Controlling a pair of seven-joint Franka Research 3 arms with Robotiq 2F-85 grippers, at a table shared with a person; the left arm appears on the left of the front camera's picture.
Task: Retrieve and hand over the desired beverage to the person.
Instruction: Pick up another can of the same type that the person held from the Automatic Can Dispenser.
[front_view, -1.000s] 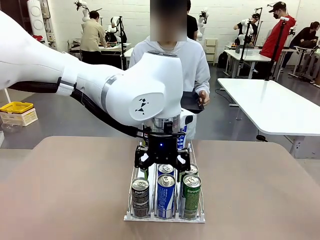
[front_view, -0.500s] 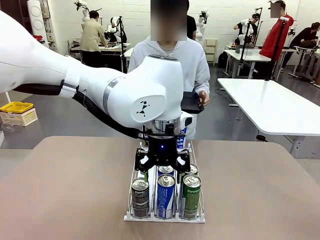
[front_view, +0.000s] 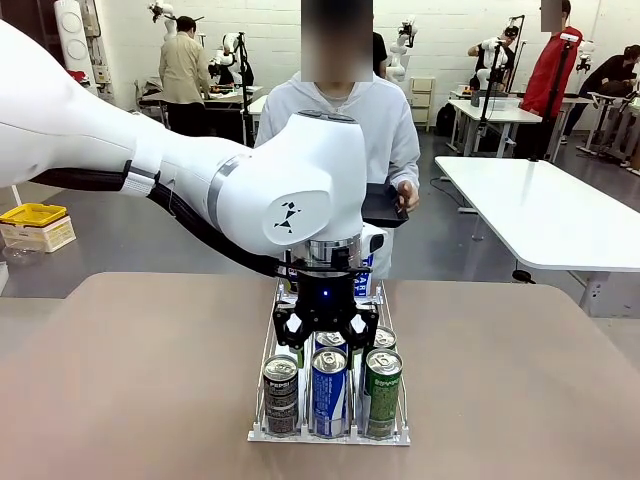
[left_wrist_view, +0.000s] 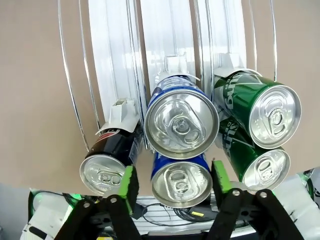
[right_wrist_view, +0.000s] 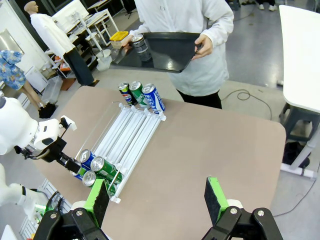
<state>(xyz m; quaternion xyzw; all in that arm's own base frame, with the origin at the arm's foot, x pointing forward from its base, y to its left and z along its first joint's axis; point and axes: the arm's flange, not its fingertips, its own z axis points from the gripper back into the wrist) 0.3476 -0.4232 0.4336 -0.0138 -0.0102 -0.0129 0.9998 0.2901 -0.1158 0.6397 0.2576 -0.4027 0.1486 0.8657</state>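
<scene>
three lanes fill the rack (front_view: 300, 438): black can (front_view: 281, 392) left; in the middle the left gripper (left_wrist_view: 174, 176) clamps the front blue can (left_wrist_view: 181, 186); green can (front_view: 381, 390) right. best lift straight up, clear of neighbours, then toward the person (front_view: 385, 120). the right gripper (right_wrist_view: 159, 196) hangs wide, empty.

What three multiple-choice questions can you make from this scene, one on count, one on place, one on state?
1. Number of cans at the wire rack's end nearest the person: A one; B three; C five.
2. The black tray is: A on the table; B on the rack; C in the person's hands.
3. The left gripper is: A shut on a blue can; B shut on a green can; C wide open.
Answers: B, three stand there in the right wrist view; C, a hand grips its rim; A, its pads flank a middle-lane blue can.
</scene>
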